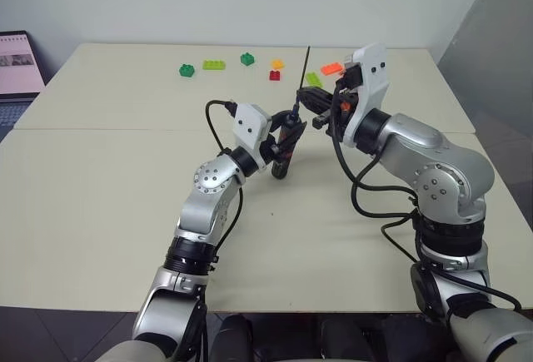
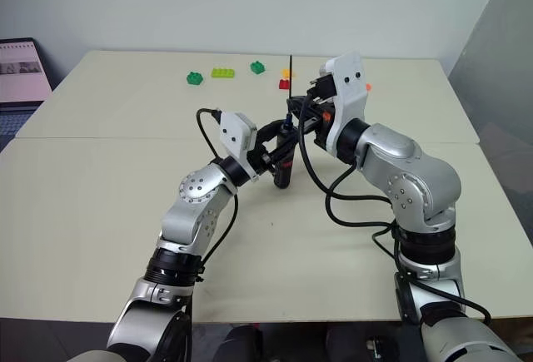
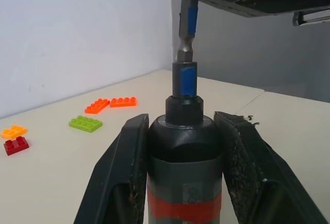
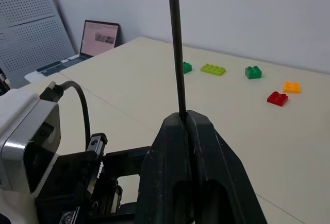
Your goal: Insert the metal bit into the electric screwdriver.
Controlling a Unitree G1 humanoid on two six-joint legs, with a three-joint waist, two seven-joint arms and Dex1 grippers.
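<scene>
Metal bit's [image 4: 175, 44] upper end beyond the right wrist view's edge, lower end behind fingers [image 4: 170, 152].

Pale table [image 1: 100, 179], two tops w/ a seam running across just behind the left gripper [image 1: 283, 141]. All bricks lie on the far half, beyond both grippers, well apart from them. Far-left of the left gripper: green brick [image 1: 186, 70], lime brick [image 1: 213, 65] beside it, then dark green brick [image 1: 247, 59]. Straight beyond: red brick [image 1: 275, 75] w/ yellow-orange brick [image 1: 277, 64] just behind. Nearest the right gripper [image 1: 312, 100], just past it: second lime brick [image 1: 313, 79] and orange brick [image 1: 331, 68]. Laptop [image 1: 18, 62], screen lit, off the table's far-left edge; white pegboard [image 4: 31, 18] next to it. Plain wall behind.
</scene>
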